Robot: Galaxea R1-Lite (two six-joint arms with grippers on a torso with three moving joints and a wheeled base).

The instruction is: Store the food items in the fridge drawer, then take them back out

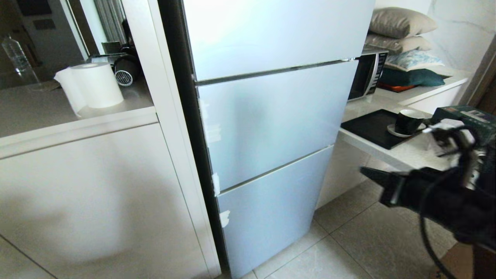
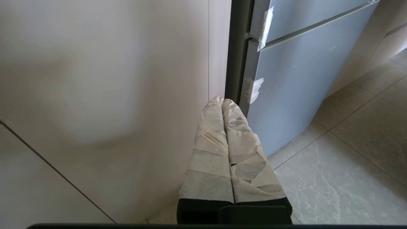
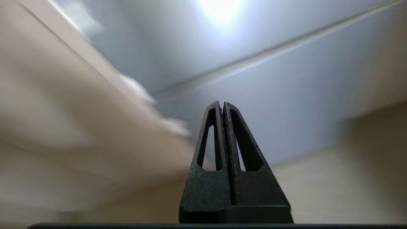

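Presently right claw [image 1: 366,171] clenched empty, level, right of closed fridge [image 1: 267,128], apart, left claw [image 2: 222,101] clenched.

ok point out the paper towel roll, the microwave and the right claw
paper towel roll [image 1: 95,85], head view, side of the roll
microwave [image 1: 367,75], head view, dark front door
right claw [image 3: 222,106], right wrist view, closed tips

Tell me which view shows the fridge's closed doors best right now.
The head view: the fridge fills it, all three door fronts shut. The left wrist view shows only its lower doors beyond the shut left gripper. The right wrist view shows a blurred stretch of door past the shut right gripper.
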